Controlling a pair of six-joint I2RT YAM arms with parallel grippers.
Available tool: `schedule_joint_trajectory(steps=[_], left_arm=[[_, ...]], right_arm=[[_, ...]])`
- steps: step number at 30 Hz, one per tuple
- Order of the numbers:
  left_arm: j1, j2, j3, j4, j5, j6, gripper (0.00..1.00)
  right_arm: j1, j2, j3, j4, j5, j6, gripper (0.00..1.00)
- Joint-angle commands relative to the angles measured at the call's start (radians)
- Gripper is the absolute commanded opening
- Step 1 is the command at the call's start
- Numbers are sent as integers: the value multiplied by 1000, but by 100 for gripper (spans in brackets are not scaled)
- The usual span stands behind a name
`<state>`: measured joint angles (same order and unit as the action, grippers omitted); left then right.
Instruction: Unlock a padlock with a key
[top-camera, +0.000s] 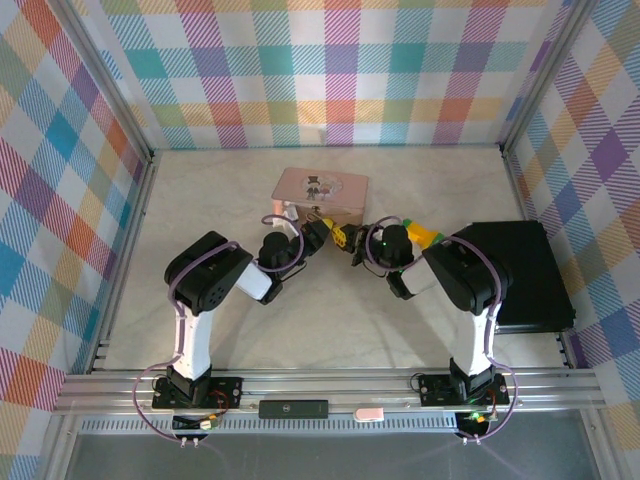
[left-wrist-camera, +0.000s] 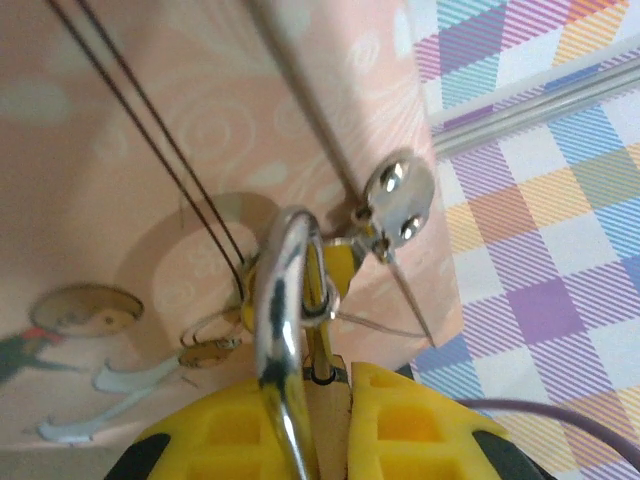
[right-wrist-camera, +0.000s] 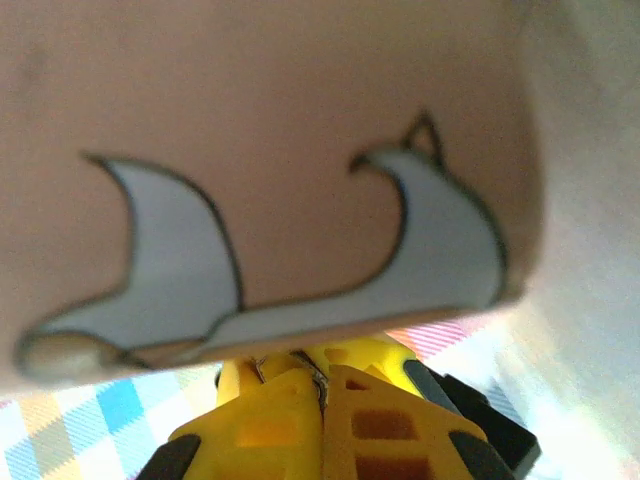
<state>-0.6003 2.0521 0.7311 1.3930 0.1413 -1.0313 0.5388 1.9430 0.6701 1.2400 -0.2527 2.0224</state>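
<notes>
My left gripper (top-camera: 322, 234) (left-wrist-camera: 335, 378) is shut on the brass body of the padlock (left-wrist-camera: 326, 400). The padlock's silvery shackle (left-wrist-camera: 283, 300) arches away from the camera, in front of the pink box (top-camera: 320, 190). A thin ring runs through the shackle, and a silvery key (left-wrist-camera: 400, 195) hangs loose from it. My right gripper (top-camera: 352, 243) (right-wrist-camera: 321, 385) meets the left one tip to tip just below the box. Its yellow fingers (right-wrist-camera: 375, 425) are pressed together on a thin silvery metal edge, seemingly another key on the ring.
The pink box with the cartoon couple lies at the middle back of the table, right above both grippers. A black flat pad (top-camera: 520, 275) covers the right side. Checked walls (top-camera: 330, 70) close the table on three sides.
</notes>
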Motion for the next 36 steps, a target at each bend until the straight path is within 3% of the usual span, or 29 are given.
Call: schedule_joint_trajectory(steps=[1, 11, 23, 28, 36], left_arm=[[-96, 58, 48, -17, 122, 94, 0], [-99, 99, 87, -17, 97, 67, 0], [-73, 25, 42, -27, 15, -6, 0], [-58, 14, 41, -29, -14, -79, 0], [-34, -20, 2, -34, -77, -81, 0]], right_arm=[[81, -69, 164, 168, 85, 454, 0], [96, -42, 139, 167, 125, 450, 0], [36, 23, 111, 96, -7, 198, 0], [11, 24, 96, 66, -73, 79, 17], [-20, -68, 55, -223, -149, -258, 40]])
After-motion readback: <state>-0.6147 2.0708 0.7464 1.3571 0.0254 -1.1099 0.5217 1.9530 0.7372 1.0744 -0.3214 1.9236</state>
